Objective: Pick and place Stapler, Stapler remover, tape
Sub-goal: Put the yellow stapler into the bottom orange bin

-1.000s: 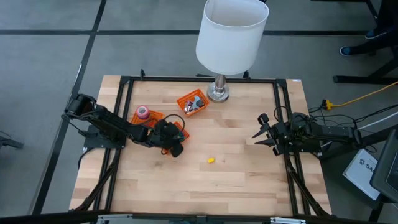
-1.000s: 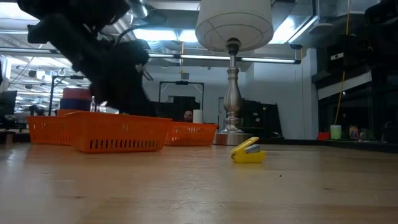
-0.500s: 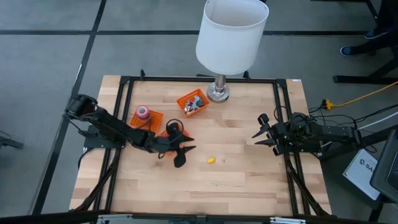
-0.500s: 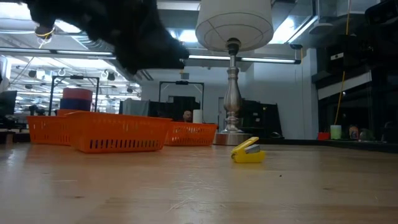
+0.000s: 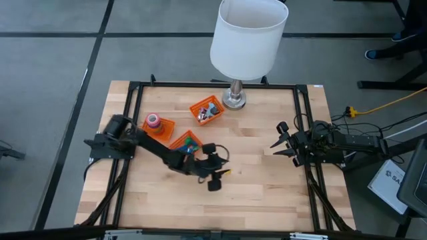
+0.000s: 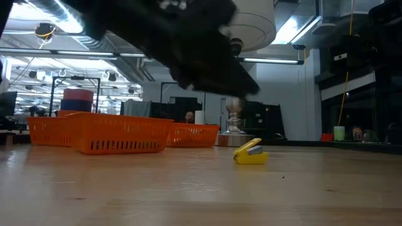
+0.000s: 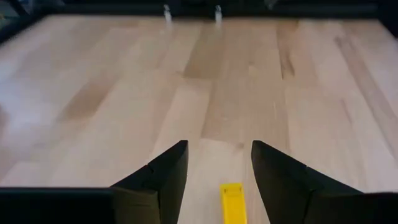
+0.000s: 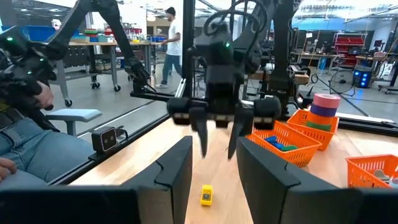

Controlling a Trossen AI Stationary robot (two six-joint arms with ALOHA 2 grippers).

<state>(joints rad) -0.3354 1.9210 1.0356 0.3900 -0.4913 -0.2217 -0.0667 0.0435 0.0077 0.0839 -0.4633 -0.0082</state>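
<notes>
A small yellow stapler (image 6: 250,153) lies flat on the wood near the table's middle. My left gripper (image 5: 219,177) hovers open just left of it and above it. In the left wrist view the stapler (image 7: 232,202) shows between and below the spread fingers, untouched. The right wrist view shows that gripper (image 8: 217,152) over the stapler (image 8: 206,195). Stacked tape rolls (image 5: 153,121) stand in the far-left orange basket (image 5: 164,127). My right gripper (image 5: 276,136) waits open at the table's right edge. I cannot make out a stapler remover.
A second orange basket (image 5: 180,138) with blue and green pieces sits behind my left arm. A third (image 5: 206,111) stands by the lamp's base (image 5: 233,101). The white shade (image 5: 248,37) overhangs the far edge. Bare wood lies toward the near edge. People show beyond the table.
My left gripper has left the middle basket and swept toward the table's right and a little toward its near edge, rolling as it went. It now stands beside the yellow stapler. The stapler has stayed where it was.
</notes>
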